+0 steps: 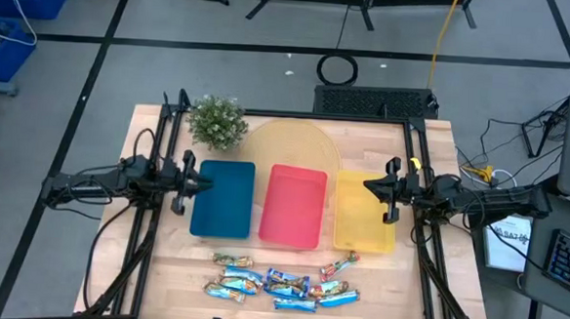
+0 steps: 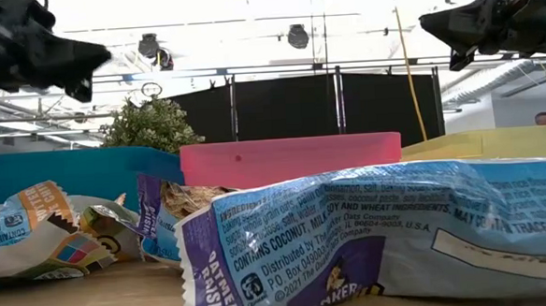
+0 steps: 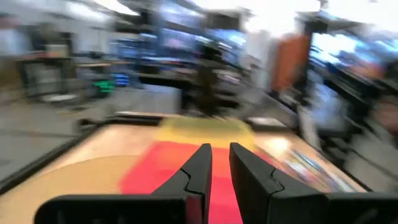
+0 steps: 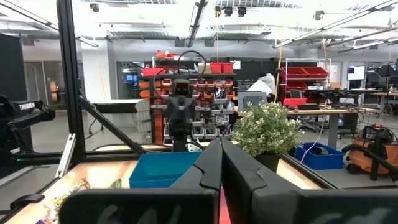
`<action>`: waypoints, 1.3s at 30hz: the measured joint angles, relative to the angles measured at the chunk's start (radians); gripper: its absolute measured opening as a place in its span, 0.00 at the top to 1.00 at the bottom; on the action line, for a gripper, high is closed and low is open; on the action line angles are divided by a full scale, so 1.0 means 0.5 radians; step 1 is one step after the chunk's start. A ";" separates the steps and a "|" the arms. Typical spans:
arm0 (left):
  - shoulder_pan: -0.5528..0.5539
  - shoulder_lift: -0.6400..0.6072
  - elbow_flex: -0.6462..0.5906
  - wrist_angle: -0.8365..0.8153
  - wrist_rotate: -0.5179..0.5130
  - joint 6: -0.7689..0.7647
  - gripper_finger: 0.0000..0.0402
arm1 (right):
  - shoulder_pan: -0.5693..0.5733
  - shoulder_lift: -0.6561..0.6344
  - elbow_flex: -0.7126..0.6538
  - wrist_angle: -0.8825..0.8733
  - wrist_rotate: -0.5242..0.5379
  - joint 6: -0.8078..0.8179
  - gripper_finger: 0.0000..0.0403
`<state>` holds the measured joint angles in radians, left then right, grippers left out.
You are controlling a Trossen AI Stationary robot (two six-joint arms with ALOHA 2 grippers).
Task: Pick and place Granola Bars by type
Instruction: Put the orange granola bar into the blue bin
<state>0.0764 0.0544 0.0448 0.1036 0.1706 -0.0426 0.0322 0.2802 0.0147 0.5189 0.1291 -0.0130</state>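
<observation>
Several granola bars (image 1: pixel 281 281) in shiny light-blue wrappers lie loose on the wooden table near its front edge; they fill the foreground of the low view (image 2: pixel 380 236). Behind them stand a blue tray (image 1: pixel 222 197), a red tray (image 1: pixel 293 206) and a yellow tray (image 1: pixel 365 213) side by side. My left gripper (image 1: pixel 202 182) hovers level at the blue tray's left edge, its fingers (image 3: pixel 219 148) a narrow gap apart with nothing between them. My right gripper (image 1: pixel 367 183) hovers over the yellow tray's right part, shut (image 4: pixel 221 143) and empty.
A small potted plant (image 1: pixel 217 123) stands at the far left of the table, beside a round pale wooden board (image 1: pixel 291 145) behind the trays. Black frame posts (image 1: pixel 416 186) run along both table sides. Bare tabletop lies between the trays and the bars.
</observation>
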 joint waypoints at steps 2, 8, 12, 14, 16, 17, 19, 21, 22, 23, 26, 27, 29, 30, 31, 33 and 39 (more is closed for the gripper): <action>-0.067 0.090 0.065 -0.006 0.024 0.020 0.84 | 0.000 0.000 0.000 0.000 0.000 -0.002 1.00; -0.393 0.542 0.423 -0.186 -0.097 0.045 0.84 | 0.000 0.021 0.000 0.001 0.000 -0.004 1.00; -0.674 0.943 0.698 -0.370 -0.386 0.046 0.84 | 0.000 0.053 0.000 0.000 0.000 -0.015 1.00; -0.807 1.138 0.837 -0.438 -0.563 -0.011 0.84 | 0.000 0.065 0.000 0.000 0.000 -0.027 1.00; -0.942 1.308 0.979 -0.585 -0.669 -0.103 0.84 | 0.000 0.076 0.000 0.000 0.000 -0.049 1.00; -1.010 1.380 1.054 -0.675 -0.708 -0.158 0.84 | 0.000 0.080 0.000 0.000 0.000 -0.060 1.00; -1.148 1.506 1.205 -0.852 -0.822 -0.296 0.84 | 0.000 0.082 0.000 0.001 0.000 -0.075 1.00; -1.281 1.618 1.334 -1.042 -1.005 -0.542 0.84 | 0.000 0.082 0.000 0.001 0.000 -0.106 1.00; -1.334 1.672 1.391 -1.144 -1.096 -0.704 0.84 | 0.000 0.082 0.000 0.001 0.000 -0.125 1.00; -1.380 1.719 1.440 -1.237 -1.177 -0.880 0.84 | 0.000 0.082 0.000 0.001 0.000 -0.144 1.00; -1.470 1.862 1.535 -1.385 -1.272 -1.271 0.84 | 0.000 0.082 0.000 0.001 0.001 -0.206 1.00; -1.500 1.913 1.539 -1.403 -1.270 -1.353 0.84 | 0.000 0.082 0.000 0.001 0.001 -0.212 1.00; -1.557 2.021 1.537 -1.413 -1.222 -1.484 0.84 | 0.000 0.082 0.000 -0.001 0.001 -0.215 1.00; -1.582 2.075 1.537 -1.395 -1.183 -1.551 0.84 | 0.000 0.082 0.000 -0.005 0.001 -0.215 1.00; -1.602 2.128 1.537 -1.373 -1.116 -1.616 0.84 | 0.000 0.082 0.000 -0.013 0.001 -0.215 1.00; -1.646 2.235 1.537 -1.324 -0.972 -1.684 0.84 | 0.000 0.083 0.000 -0.030 0.001 -0.215 1.00; -1.816 2.533 1.537 -1.140 -0.880 -1.962 0.84 | 0.000 0.085 0.000 -0.030 0.001 -0.197 1.00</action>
<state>-0.8315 1.3208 0.8131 -0.4663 -0.2691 -1.0234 0.0322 0.3225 0.0147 0.5037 0.1295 -0.1115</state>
